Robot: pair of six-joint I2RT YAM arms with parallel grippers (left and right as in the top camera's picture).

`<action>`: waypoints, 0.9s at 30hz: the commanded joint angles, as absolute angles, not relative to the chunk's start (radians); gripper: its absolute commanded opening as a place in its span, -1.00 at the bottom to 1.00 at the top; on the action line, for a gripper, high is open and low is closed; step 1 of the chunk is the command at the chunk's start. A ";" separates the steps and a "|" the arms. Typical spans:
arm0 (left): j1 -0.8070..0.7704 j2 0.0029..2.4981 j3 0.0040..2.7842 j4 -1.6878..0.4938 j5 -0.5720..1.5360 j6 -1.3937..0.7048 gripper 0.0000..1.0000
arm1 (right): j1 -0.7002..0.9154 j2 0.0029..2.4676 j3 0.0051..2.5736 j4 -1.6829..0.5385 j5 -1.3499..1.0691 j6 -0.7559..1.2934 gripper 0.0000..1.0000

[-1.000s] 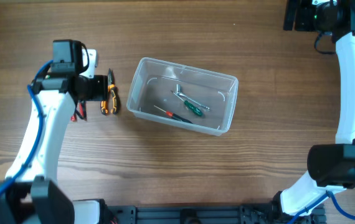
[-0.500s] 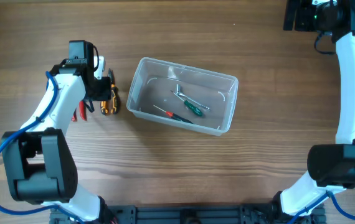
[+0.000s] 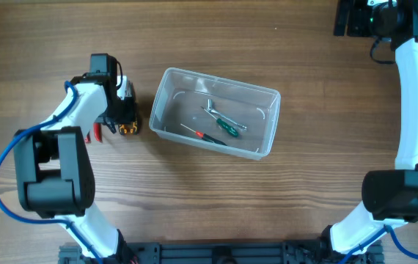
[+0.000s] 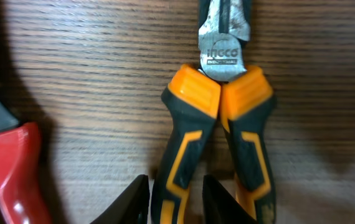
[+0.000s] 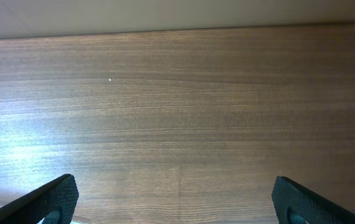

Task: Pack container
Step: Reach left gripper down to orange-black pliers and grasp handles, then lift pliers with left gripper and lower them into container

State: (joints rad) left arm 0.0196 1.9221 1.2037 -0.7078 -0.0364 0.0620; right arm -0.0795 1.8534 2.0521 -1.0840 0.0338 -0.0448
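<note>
The clear plastic container (image 3: 168,73) stands at the table's middle. Inside lie a green-handled screwdriver (image 3: 228,127), a thin red-handled screwdriver (image 3: 207,136) and a small metal tool (image 3: 210,107). Orange-and-black pliers (image 3: 127,130) lie flat on the wood just left of it. My left gripper (image 3: 119,110) is down over them. In the left wrist view its fingers (image 4: 174,202) are closed narrowly around the left handle of the pliers (image 4: 218,106). My right gripper (image 3: 350,18) is at the far right corner, wide open and empty over bare wood (image 5: 174,199).
A red-handled tool (image 3: 96,133) lies left of the pliers, close beside my left gripper; it also shows at the left edge of the left wrist view (image 4: 9,168). The right arm (image 3: 414,95) runs along the right edge.
My left gripper has swung right, coming down over the pliers and closing on one handle. The right arm and the container have not moved.
</note>
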 commanded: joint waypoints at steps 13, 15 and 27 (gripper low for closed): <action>0.020 1.948 1.246 -0.662 -0.018 0.048 -0.92 | -0.076 1.876 2.053 -1.081 0.025 -0.023 0.99; 0.020 1.913 1.277 -0.668 -0.028 0.048 -0.92 | -0.076 1.876 2.053 -1.081 0.025 -0.023 0.99; 0.007 1.562 1.510 -0.611 -0.091 0.163 -0.92 | -0.076 1.876 2.053 -1.081 0.025 -0.023 1.00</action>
